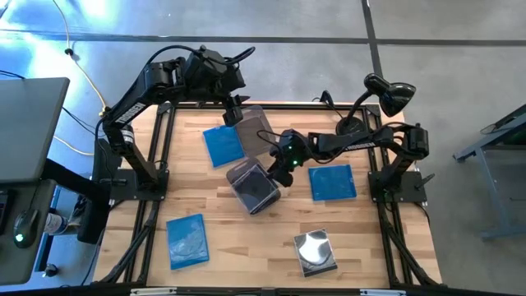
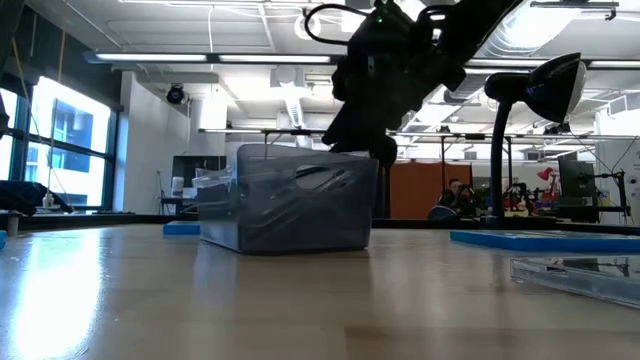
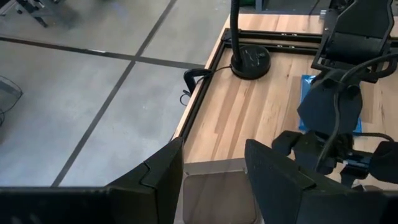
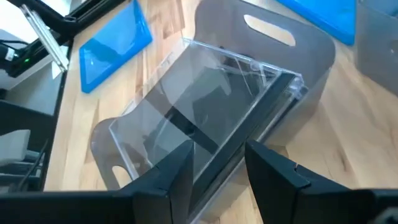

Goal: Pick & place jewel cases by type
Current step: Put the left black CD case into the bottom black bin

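Observation:
A clear jewel case (image 4: 211,106) lies slanted inside a smoky tub (image 1: 253,187) at mid-table, leaning against the tub's walls. My right gripper (image 4: 217,155) hovers over the tub, open, a finger on either side of the case's near edge with gaps showing. My left gripper (image 1: 236,113) stands open and high over a second tub (image 1: 258,123) at the far middle, holding nothing. Three blue jewel cases (image 1: 223,146) (image 1: 332,182) (image 1: 186,240) and a silver-faced one (image 1: 316,251) lie flat on the table.
A black desk lamp (image 1: 386,94) stands at the far right corner, its base (image 3: 250,60) near the table's black frame rail. In the low view the mid-table tub (image 2: 290,205) sits under my right gripper (image 2: 360,120), with flat cases (image 2: 545,238) to the right.

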You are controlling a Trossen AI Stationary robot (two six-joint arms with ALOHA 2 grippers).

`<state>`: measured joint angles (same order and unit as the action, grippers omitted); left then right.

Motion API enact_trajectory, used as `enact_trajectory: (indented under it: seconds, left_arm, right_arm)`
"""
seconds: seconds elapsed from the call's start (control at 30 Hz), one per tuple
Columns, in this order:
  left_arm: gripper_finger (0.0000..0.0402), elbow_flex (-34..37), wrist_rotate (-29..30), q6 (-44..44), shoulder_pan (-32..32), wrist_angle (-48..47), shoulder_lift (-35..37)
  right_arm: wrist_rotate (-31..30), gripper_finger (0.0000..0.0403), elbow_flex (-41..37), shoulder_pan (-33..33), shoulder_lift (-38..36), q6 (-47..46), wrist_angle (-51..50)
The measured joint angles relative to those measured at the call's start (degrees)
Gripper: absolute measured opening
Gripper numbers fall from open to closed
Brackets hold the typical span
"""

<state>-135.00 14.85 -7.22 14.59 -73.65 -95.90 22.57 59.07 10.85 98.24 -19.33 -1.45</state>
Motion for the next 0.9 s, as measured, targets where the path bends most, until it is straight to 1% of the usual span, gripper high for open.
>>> enact_trajectory:
  seconds: [0.13, 0.2, 0.23, 0.33, 0.4, 0.47, 0.53, 0.63, 0.8, 0.9]
  left_arm:
    - [0.0168, 0.02, 0.0, 0.0, 0.0, 0.01, 0.0]
    - [0.0168, 0.0, 0.0, 0.0, 0.0, 0.0, 0.0]
    - [0.0168, 0.02, 0.0, 0.0, 0.0, 0.01, 0.0]
    - [0.0168, 0.02, -0.02, 0.0, 0.0, 0.0, 0.0]
    - [0.0168, 0.01, -0.02, 0.0, 0.0, -0.01, 0.0]
    - [0.0168, 0.0, -0.12, 0.0, 0.0, 0.0, 0.0]
    - [0.0168, 0.02, -0.24, 0.0, 0.0, 0.0, 0.0]
    - [0.0168, 0.02, -0.36, 0.02, 0.0, 0.0, 0.0]
    - [0.0168, 0.02, -0.37, 0.02, 0.0, -0.05, 0.0]
    - [0.0168, 0.02, -0.37, 0.02, 0.0, -0.29, 0.02]
  right_arm:
    - [0.16, 0.0139, 0.0, 0.0, -0.02, -0.29, 0.61]
    - [-0.16, 0.0139, 0.0, 0.0, -0.04, -3.07, 0.04]
    - [-1.04, 0.0139, 0.0, 0.0, -0.04, -4.06, -0.32]
    - [-6.21, 0.0139, 0.0, -0.04, -0.07, -4.45, -3.11]
    - [-7.69, 0.0139, 0.0, 0.02, -0.08, -6.61, -5.82]
    - [-6.97, 0.0139, 0.0, 0.07, -0.09, -10.14, -7.25]
    - [-4.38, 0.0139, 0.0, 0.02, -0.07, -11.55, -7.23]
    - [-2.08, 0.0139, 0.0, -0.04, -0.08, -12.49, -5.45]
    - [-1.53, 0.0139, 0.0, 0.4, -0.08, -13.48, -3.26]
    - [1.01, 0.0139, 0.0, 0.44, -0.09, -15.04, -3.39]
